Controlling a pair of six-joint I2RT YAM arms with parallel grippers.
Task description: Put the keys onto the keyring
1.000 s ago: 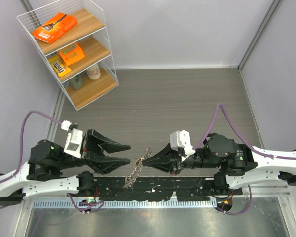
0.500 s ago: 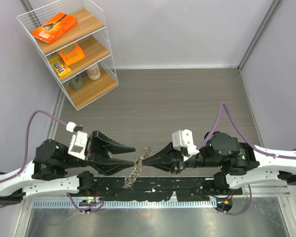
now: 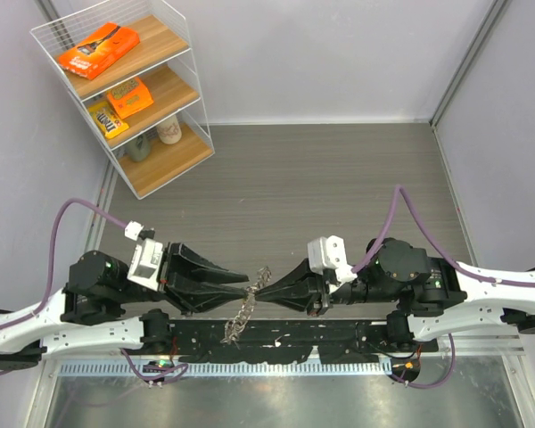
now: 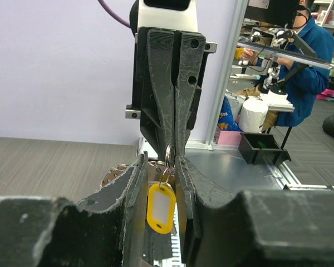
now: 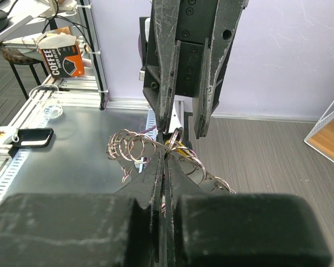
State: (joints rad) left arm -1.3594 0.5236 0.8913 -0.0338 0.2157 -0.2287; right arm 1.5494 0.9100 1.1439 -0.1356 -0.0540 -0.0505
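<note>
The keyring [image 3: 242, 314] is a floppy chain of silvery split rings hanging between the two arms near the table's front edge. My right gripper [image 3: 259, 292] is shut on one small ring of it [image 5: 176, 137], and the coiled rings [image 5: 128, 147] droop to both sides. My left gripper [image 3: 247, 287] faces it tip to tip. Its jaws stand narrowly apart on either side of that ring [image 4: 170, 153] and of a yellow plastic tag [image 4: 161, 206] hanging below it. In the right wrist view the left fingers [image 5: 165, 78] straddle the ring. The keys are not in view.
A white wire shelf rack [image 3: 196, 114] with orange snack packs stands at the back left. A black rail [image 3: 276, 343] runs along the near edge under the hanging chain, with a metal sheet [image 3: 250, 401] in front of it.
My left gripper has moved right up to the right gripper's tip, and its jaws have narrowed around the held ring. The right gripper has stayed shut on the ring.
</note>
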